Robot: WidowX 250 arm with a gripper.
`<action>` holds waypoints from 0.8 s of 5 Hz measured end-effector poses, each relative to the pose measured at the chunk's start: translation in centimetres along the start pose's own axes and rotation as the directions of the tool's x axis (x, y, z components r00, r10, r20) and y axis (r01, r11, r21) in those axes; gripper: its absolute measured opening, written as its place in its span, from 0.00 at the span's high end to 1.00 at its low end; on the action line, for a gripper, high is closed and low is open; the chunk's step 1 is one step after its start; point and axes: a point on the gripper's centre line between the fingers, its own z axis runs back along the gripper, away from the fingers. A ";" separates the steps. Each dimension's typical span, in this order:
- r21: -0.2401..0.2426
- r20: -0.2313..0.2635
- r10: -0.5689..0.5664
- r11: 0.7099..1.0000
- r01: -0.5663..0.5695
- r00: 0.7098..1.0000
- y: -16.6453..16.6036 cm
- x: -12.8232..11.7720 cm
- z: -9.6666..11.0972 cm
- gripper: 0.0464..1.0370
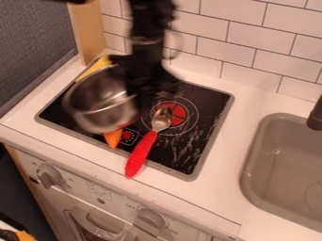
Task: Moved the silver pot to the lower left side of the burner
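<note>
Silver pot: from where I stand, the round, shiny metal pot [94, 104] is over the left part of the black glass cooktop [209, 101], left of the burner with a red centre and thin rings [180, 113]. It looks tilted; I can't tell whether its base is resting on the glass.

Black two-finger gripper [149, 87]: it hangs just beside the pot's right side. Whether it is spread, closed or pinching the rim, I cannot tell.

Spoon with a red ridged handle [140, 154]: its metal bowl lies on the burner, its handle pointing to the near edge.

Orange piece [113, 138]: it pokes out at the pot's near side.

Yellow piece [93, 68]: it lies by the far left corner, behind the pot.

Progress: mostly there, I'd say; the pot has the left side.

Left to do: perhaps a touch nearer, then level, settled and clear of the gripper.
</note>
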 end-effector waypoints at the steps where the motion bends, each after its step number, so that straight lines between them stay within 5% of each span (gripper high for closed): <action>1: 0.019 0.033 -0.001 1.000 0.000 0.999 3.2 -4.5 1.9 0.45; 2: 0.025 0.058 -0.014 1.000 0.013 0.998 3.1 -7.8 2.7 0.15; 3: 0.033 0.022 0.002 0.999 -0.003 1.000 3.4 -7.5 1.4 0.03; 4: 0.037 0.007 0.002 0.999 -0.002 1.000 3.5 -7.3 0.9 0.03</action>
